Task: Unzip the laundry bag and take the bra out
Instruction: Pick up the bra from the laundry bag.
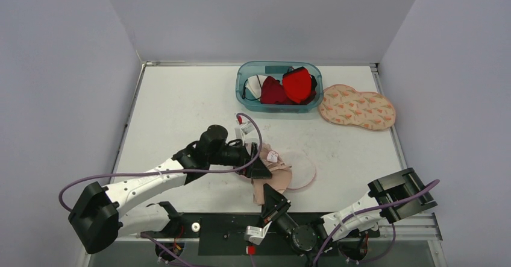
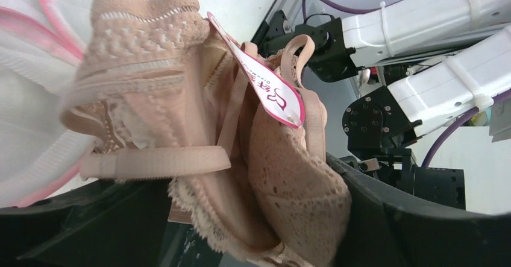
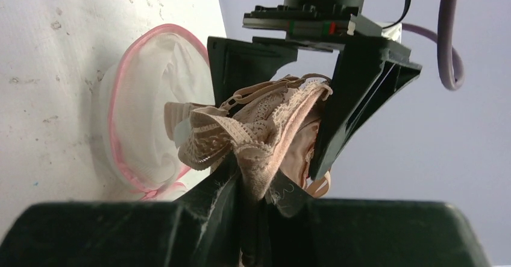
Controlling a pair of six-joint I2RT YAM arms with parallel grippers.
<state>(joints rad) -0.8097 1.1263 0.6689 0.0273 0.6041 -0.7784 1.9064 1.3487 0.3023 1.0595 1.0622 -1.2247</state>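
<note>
Right pincer, arm folded, nips bra; left pincer gapes around it.

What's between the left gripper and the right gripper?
The bra: the right wrist view shows it pinched in the right gripper and reaching into the open left gripper.

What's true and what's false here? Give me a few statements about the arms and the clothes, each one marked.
The right gripper is clamped on the beige lace bra. True.
The bra sits zipped inside the white mesh laundry bag with pink trim. False: it is held outside the bag, which lies on the table.
The teal plastic bin holds red fabric items. True.
The left gripper is shut tight. False: its jaws stand wide around the bra.
The peach patterned pouch lies inside the bin. False: it lies on the table beside it.
</note>
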